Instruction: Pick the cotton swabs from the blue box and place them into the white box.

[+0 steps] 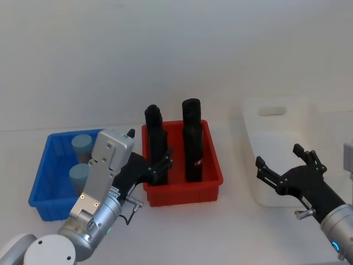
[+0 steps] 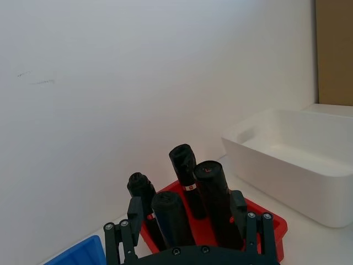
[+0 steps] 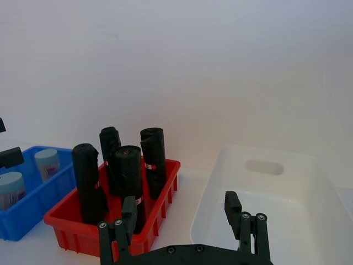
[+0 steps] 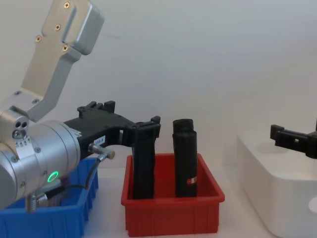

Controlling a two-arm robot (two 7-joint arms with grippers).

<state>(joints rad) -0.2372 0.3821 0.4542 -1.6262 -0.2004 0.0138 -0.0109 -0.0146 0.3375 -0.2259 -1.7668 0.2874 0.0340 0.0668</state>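
Blue-lidded cotton swabs [image 1: 81, 146] are standing just left of the gaping left gripper [image 4: 130, 119], well apart from the equally gaping right gripper [image 1: 280, 156].

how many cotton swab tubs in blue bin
2 clear, blue-lidded cotton swab tubs in the blue plastic bin: one at the back, one nearer the robot. The left arm may hide others.

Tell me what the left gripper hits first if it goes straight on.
Most likely the near black roll standing in the red bin; the left gripper, open, aims right at it, though the gap between is hard to judge.
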